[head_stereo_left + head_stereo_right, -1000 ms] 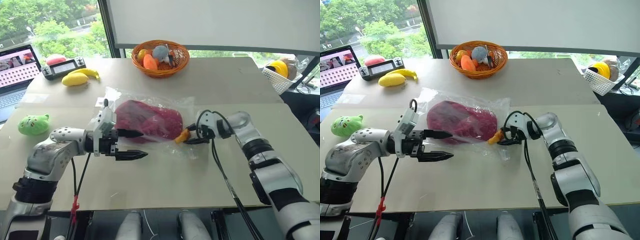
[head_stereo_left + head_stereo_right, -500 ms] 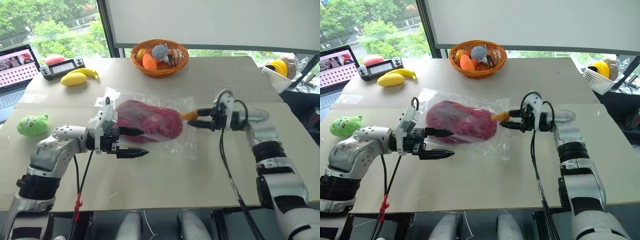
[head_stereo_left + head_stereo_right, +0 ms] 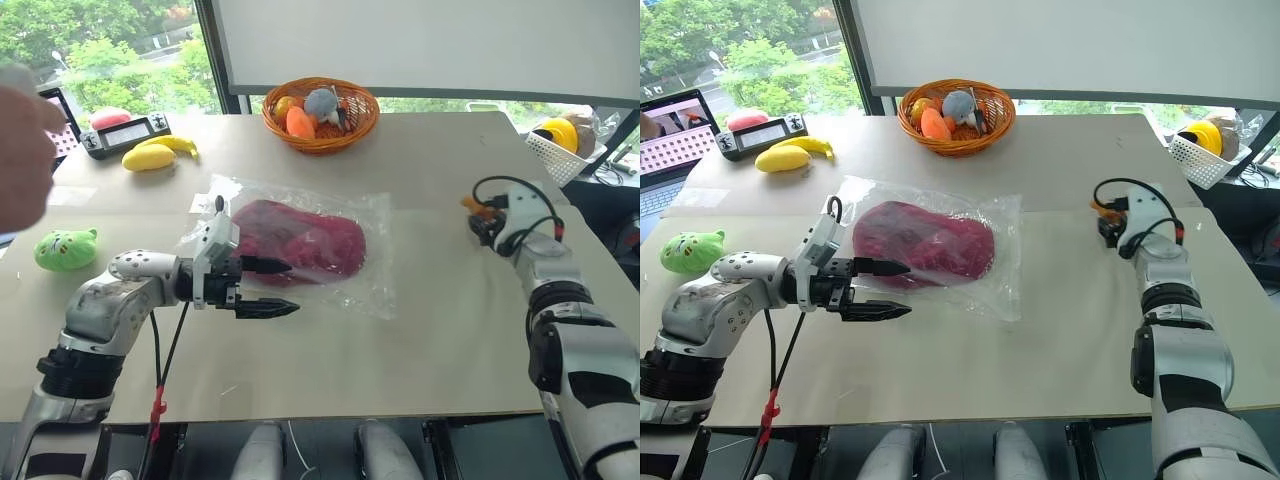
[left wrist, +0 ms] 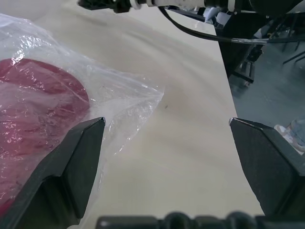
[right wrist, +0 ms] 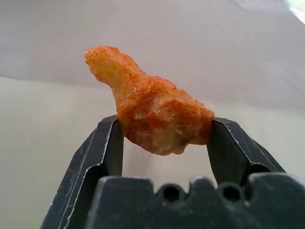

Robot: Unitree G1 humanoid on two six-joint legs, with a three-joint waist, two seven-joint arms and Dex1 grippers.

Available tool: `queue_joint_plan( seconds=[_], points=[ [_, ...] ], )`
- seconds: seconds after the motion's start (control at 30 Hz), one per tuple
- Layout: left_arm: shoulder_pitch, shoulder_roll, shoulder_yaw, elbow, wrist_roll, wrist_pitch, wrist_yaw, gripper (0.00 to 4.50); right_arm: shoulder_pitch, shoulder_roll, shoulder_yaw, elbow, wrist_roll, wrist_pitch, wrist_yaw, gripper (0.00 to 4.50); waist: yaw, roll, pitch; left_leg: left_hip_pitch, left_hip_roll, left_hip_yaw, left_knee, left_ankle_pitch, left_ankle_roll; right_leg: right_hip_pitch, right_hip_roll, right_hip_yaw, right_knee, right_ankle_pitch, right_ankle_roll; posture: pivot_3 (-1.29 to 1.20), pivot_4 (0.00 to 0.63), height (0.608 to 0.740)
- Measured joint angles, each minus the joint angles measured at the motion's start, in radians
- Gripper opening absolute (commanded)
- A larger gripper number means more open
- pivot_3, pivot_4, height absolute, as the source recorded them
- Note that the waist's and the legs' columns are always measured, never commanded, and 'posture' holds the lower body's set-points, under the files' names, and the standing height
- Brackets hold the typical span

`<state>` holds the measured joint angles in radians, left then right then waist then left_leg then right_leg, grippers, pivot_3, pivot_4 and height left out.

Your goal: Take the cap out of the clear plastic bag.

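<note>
Cap [image 3: 298,243] is inside the bag [image 3: 372,262] on the bench [image 3: 430,330]. L gripper [image 3: 268,288] gapes wide by the bag, w/ nothing in it. R gripper [image 5: 162,143] pinches an orange toy [image 5: 151,114]. Best drop the toy first, then pin the bag.

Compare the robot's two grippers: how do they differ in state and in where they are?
The left gripper is open and empty; the right gripper is shut on a small orange toy. The left gripper sits at the clear plastic bag holding the cap; the right gripper is well away from it. Both have two black fingers.
</note>
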<state>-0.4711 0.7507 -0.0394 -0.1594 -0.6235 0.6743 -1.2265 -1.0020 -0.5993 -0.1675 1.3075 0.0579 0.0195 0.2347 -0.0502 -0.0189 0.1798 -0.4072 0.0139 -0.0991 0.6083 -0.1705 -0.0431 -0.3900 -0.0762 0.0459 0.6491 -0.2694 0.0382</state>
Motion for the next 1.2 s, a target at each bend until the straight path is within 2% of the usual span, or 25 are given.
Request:
queue_joint_plan(
  seconds=[0.17,0.37,0.6,0.97,1.0,1.03,1.13,1.2],
  points=[
    [0.003,0.0,0.001,-0.014,-0.002,0.0,0.004,4.5,0.012,-0.001,-0.021,0.021,-0.005,0.035,-0.063,2.38,-0.018,0.0,0.0,0.002,0.0,0.0,0.001,0.0,0.0,0.002,0.0,0.001,0.0,0.0,0.0,0.0,0.15,0.733],
    [0.003,0.0,0.023,-0.038,-0.013,0.004,0.017,4.5,0.016,0.001,-0.072,0.02,0.007,0.053,-0.083,2.38,-0.018,0.0,0.0,0.001,0.0,0.0,0.001,0.0,0.0,0.002,0.0,0.001,0.0,0.0,0.0,0.0,0.15,0.733],
    [-0.074,-0.045,0.124,-0.048,-0.146,0.067,0.086,4.5,0.024,0.002,-0.103,0.017,0.016,0.062,-0.086,2.38,-0.015,0.0,0.0,0.001,0.0,0.0,0.002,0.0,0.0,0.003,0.0,0.0,0.0,0.0,0.0,0.0,0.15,0.733],
    [-0.037,-0.084,0.136,-0.041,-0.125,0.024,0.134,4.5,0.019,0.015,-0.126,0.016,0.025,0.066,-0.084,2.38,-0.019,0.0,0.0,0.002,0.0,0.0,0.001,0.0,0.0,0.003,0.0,0.0,0.0,0.0,0.0,0.0,0.15,0.733],
    [-0.037,-0.085,0.136,-0.041,-0.124,0.024,0.134,4.5,0.018,0.016,-0.126,0.016,0.025,0.066,-0.083,3.35,-0.019,0.0,0.0,0.002,0.0,0.0,0.001,0.0,0.0,0.003,0.0,0.0,0.0,0.0,0.0,0.0,0.15,0.733],
    [-0.037,-0.085,0.135,-0.041,-0.124,0.023,0.134,4.5,0.018,0.016,-0.126,0.016,0.025,0.066,-0.084,3.45,-0.02,0.0,0.0,0.002,0.0,0.0,0.001,0.0,0.0,0.003,0.0,0.0,0.0,0.0,0.0,0.0,0.15,0.733],
    [-0.037,-0.085,0.134,-0.041,-0.124,0.023,0.133,4.5,0.018,0.019,-0.14,0.016,0.034,0.069,-0.081,4.47,-0.023,0.0,0.0,0.002,0.0,0.0,0.001,0.0,0.0,0.003,0.0,0.0,0.0,0.0,0.0,0.0,0.15,0.733],
    [-0.037,-0.085,0.134,-0.041,-0.124,0.023,0.132,4.5,0.018,0.021,-0.143,0.016,0.037,0.07,-0.078,4.47,-0.026,0.0,0.0,0.002,0.0,0.0,0.001,0.0,0.0,0.003,0.001,0.001,0.0,0.0,0.0,0.0,0.15,0.733]
  ],
)
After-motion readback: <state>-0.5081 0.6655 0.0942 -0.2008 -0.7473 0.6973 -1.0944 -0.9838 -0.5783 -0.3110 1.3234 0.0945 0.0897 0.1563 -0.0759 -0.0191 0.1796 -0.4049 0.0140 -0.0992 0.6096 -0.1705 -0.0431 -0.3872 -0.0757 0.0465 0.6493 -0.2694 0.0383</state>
